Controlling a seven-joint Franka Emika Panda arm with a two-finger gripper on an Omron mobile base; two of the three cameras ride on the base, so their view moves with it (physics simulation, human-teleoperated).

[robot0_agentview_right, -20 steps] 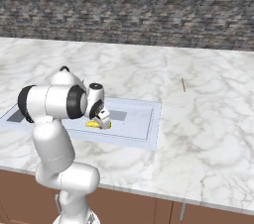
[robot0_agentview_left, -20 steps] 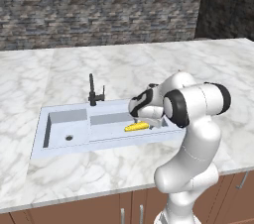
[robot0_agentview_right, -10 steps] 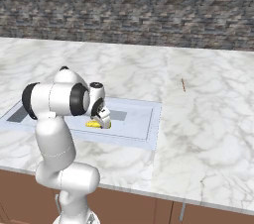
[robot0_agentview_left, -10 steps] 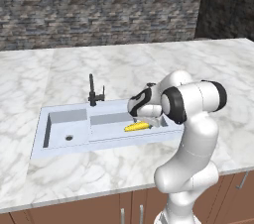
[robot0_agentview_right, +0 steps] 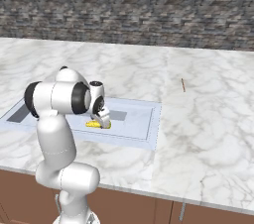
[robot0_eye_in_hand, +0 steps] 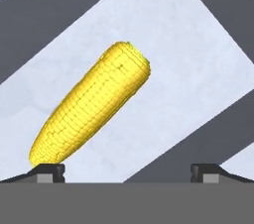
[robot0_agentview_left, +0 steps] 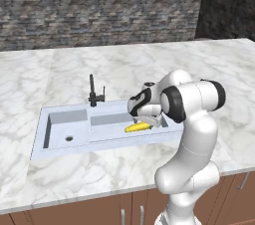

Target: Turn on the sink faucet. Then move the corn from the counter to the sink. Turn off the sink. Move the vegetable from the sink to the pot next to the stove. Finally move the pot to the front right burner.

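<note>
The yellow corn (robot0_agentview_left: pixel 137 127) lies on the floor of the wide basin of the pale blue sink (robot0_agentview_left: pixel 60 152), set into the white marble counter (robot0_agentview_left: pixel 149 64). My gripper (robot0_agentview_left: pixel 148 119) hangs open just above the corn, with nothing held. In the hand view the corn (robot0_eye_in_hand: pixel 92 104) lies slantwise ahead of the gripper (robot0_eye_in_hand: pixel 127 172), its tapered end close to the left fingertip (robot0_eye_in_hand: pixel 47 171). From the right base view the corn (robot0_agentview_right: pixel 92 124) is partly hidden behind the gripper (robot0_agentview_right: pixel 103 120). The black sink faucet (robot0_agentview_left: pixel 93 91) stands behind the divider, left of my hand.
The small basin with its dark drain (robot0_agentview_left: pixel 68 138) is on the left. A thin brown mark (robot0_agentview_right: pixel 183 84) lies on the counter to the right of the sink. A stone wall (robot0_agentview_left: pixel 99 5) runs along the back, and brown cabinet fronts (robot0_agentview_left: pixel 129 211) are below the counter edge.
My hand has shifted slightly above the corn with its jaws staying wide. The corn has stayed where it lies in the basin.
</note>
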